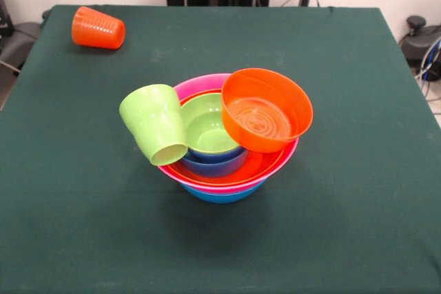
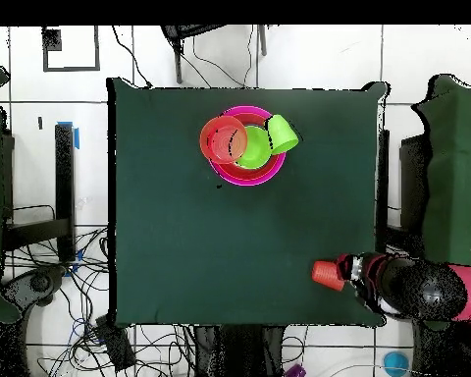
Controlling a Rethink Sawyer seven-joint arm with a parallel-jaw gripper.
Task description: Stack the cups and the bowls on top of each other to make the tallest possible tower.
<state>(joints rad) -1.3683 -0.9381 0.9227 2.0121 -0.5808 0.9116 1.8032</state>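
The large blue plastic bowl (image 1: 222,194) at the bottom of the pile shows only as a thin crescent under the large pink bowl (image 1: 207,85), itself mostly covered. The small blue bowl (image 1: 215,164) is largely hidden by the lime-green bowl (image 1: 209,129) nested in it. In the overhead view the red and black arm (image 2: 416,287) is cut off by the picture's right edge, beside the surface's corner; its claw (image 2: 345,272), next to the orange ribbed tumbler (image 2: 327,274), is well above it, not touching it.
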